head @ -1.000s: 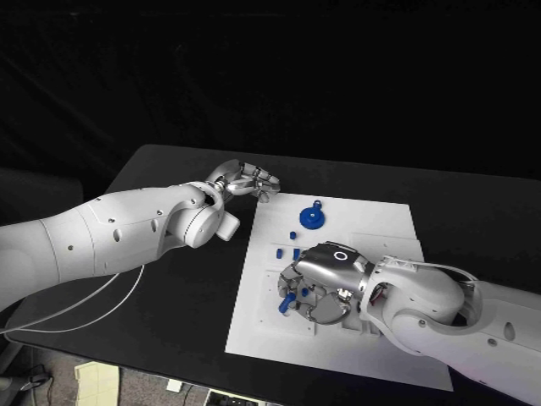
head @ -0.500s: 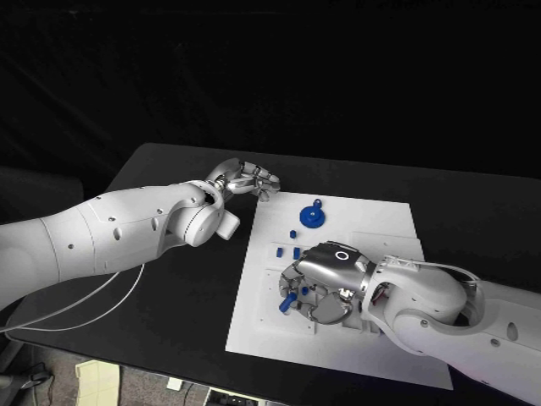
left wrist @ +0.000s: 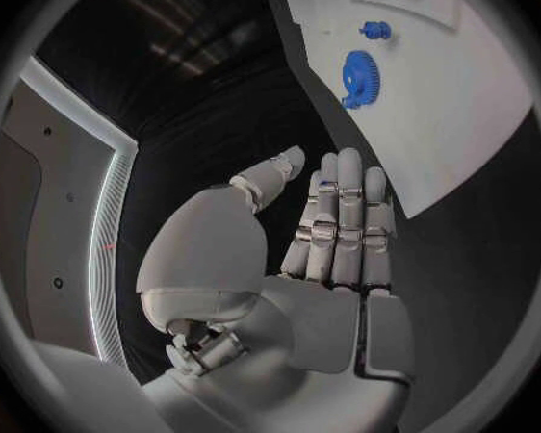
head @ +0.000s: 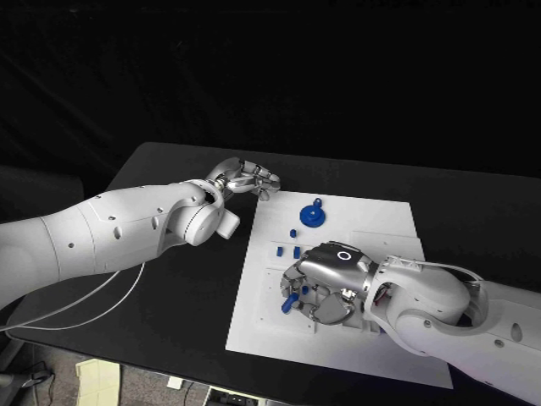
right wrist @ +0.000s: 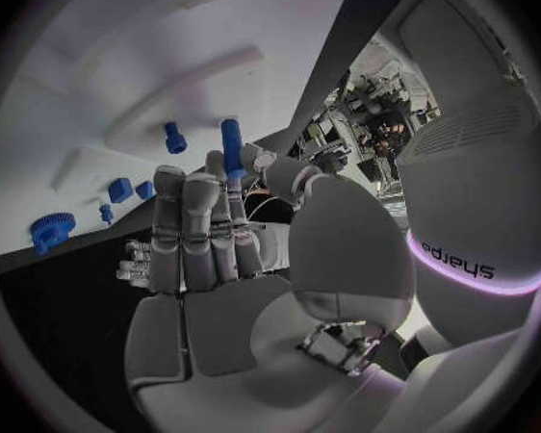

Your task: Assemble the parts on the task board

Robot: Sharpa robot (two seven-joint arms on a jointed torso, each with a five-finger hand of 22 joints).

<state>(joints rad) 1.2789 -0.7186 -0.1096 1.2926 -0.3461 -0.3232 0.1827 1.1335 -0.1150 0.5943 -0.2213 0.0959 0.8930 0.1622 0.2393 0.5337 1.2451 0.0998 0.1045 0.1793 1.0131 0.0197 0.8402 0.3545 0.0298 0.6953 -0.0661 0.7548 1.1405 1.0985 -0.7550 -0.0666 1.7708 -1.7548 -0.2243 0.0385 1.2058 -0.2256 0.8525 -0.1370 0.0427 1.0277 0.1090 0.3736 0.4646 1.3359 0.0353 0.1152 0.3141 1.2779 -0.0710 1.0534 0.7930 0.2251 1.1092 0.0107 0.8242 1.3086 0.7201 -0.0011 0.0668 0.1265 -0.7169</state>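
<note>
Black table point(head: 173, 279) carries the white board point(head: 344, 338) in its middle. Over the near part of the board the right hand point(head: 325, 283) is turned palm down and pinches a blue peg point(right wrist: 231, 147) between thumb and fingertips; the peg is tilted, well above the board. Beside it a smaller blue peg point(right wrist: 174, 138) stands on the board, and two small blue blocks point(head: 286, 251) lie just beyond the hand. Farther out a blue gear point(head: 309, 218) lies flat. The left hand point(head: 246, 180) hovers over the table just off the board's far corner, near the gear, fingers straight and together, holding nothing.
</note>
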